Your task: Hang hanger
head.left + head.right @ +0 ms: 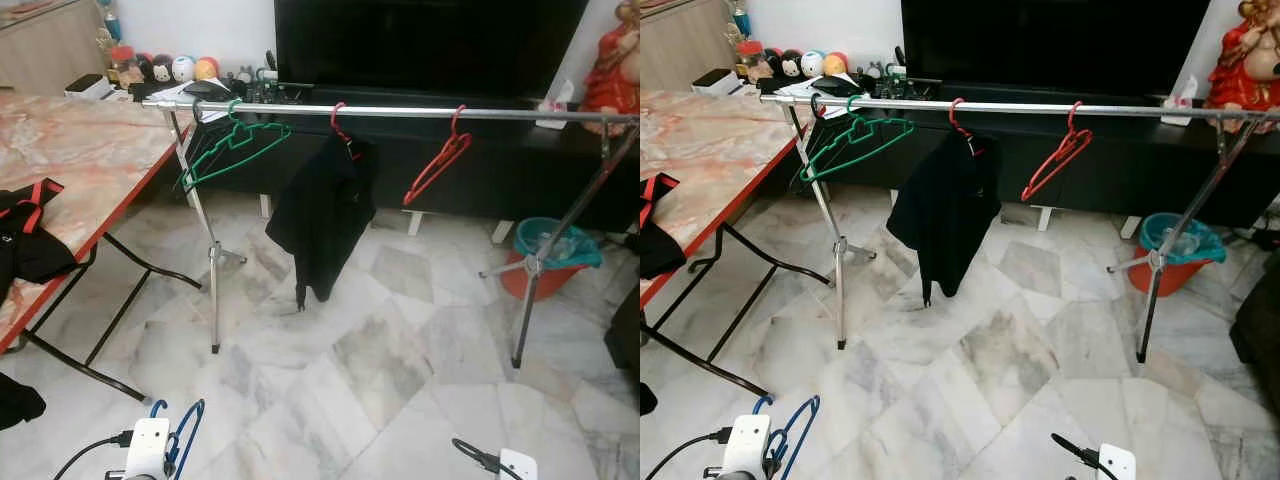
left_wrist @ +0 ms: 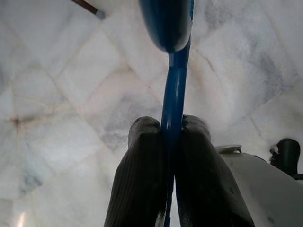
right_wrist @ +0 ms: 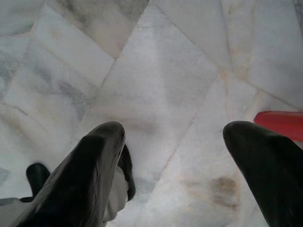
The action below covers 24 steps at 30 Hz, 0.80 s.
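Head views: a metal rail (image 1: 400, 112) on two stands spans the room from 9 to 3 o'clock across the upper picture, in front of a dark TV cabinet (image 1: 470, 170). On it hang a green hanger (image 1: 232, 145) near the 10 o'clock end, a red hanger carrying a black garment (image 1: 320, 215) at about 12 o'clock, and a bare red hanger (image 1: 437, 160) at 1 o'clock. A marble-topped table (image 1: 70, 160) stands at 9 o'clock and a teal and red bucket (image 1: 553, 255) at 3 o'clock. At 7 o'clock, low in the picture, the left gripper (image 1: 165, 445) carries the blue hanger (image 1: 185, 430), well short of the rail; the right gripper (image 1: 480, 460) sits at 5 o'clock. Left wrist view: both black fingers (image 2: 142, 179) are pressed together on a thin blue bar of the hanger, floor tiles beyond. Right wrist view: the fingers (image 3: 94, 165) stand spread wide over the floor, holding nothing. Judgement: the carry is under way and the hanging is not yet done. The bare stretch of rail between the red hanger and the 3 o'clock stand looks the safest target. The hook should be raised above the rail, turned square to it and lowered over; the pinch should be kept firm, since the thin bar may swivel in the grip.
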{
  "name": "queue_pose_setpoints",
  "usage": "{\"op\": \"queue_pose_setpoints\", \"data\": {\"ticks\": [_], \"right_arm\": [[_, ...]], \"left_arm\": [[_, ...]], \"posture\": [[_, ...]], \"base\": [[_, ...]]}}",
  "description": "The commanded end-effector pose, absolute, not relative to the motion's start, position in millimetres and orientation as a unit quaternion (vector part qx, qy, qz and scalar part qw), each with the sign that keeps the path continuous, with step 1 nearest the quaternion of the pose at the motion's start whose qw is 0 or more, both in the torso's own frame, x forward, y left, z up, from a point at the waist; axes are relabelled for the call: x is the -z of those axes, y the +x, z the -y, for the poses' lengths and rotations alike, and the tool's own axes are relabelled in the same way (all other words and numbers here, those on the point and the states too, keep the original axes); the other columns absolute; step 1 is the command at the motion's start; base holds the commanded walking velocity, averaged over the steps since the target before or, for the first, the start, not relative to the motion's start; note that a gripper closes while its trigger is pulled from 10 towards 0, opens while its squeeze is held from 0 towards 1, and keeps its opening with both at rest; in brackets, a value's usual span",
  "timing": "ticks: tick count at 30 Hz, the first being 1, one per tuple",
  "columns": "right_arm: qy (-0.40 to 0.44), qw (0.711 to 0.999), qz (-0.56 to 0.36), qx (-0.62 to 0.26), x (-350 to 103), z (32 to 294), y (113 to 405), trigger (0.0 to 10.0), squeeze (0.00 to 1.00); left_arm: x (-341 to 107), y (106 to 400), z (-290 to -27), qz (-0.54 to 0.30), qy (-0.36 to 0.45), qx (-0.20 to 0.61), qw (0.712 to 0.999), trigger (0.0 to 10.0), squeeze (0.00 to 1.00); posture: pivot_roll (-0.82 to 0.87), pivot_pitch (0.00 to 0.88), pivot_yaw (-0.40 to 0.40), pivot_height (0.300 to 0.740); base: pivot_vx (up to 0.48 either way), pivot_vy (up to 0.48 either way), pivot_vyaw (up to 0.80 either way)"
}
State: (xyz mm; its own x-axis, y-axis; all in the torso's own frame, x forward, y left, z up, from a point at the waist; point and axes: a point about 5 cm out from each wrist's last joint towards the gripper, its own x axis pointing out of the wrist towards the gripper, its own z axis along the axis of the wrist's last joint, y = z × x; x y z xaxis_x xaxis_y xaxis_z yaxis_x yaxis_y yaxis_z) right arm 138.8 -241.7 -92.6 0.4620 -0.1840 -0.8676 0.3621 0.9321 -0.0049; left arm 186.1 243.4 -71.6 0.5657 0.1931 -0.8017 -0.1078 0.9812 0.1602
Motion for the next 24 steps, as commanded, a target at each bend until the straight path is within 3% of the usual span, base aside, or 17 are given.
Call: {"op": "queue_pose_setpoints", "data": {"ticks": [1, 9, 24], "right_arm": [[0.091, 0.840, -0.507, 0.173, 94, 251, 126, 10.0, 0.00], [0.087, 0.833, -0.516, 0.179, 96, 258, 114, 10.0, 0.00], [0.093, 0.832, -0.522, 0.161, 101, 238, 117, 10.0, 0.00]], "left_arm": [[79, 175, -238, -0.474, 0.037, -0.092, 0.875, 10.0, 0.00], [85, 164, -232, -0.492, 0.038, -0.080, 0.866, 10.0, 0.00], [79, 172, -241, -0.480, 0.050, -0.081, 0.872, 10.0, 0.00]], "posture": [[-0.06, 0.000, -0.068, 0.740], [-0.07, 0.000, -0.055, 0.740], [-0.06, 0.000, -0.048, 0.740]], "base": [[0.000, -0.251, 0.00], [0.000, -0.296, 0.00], [0.000, -0.293, 0.00]]}}
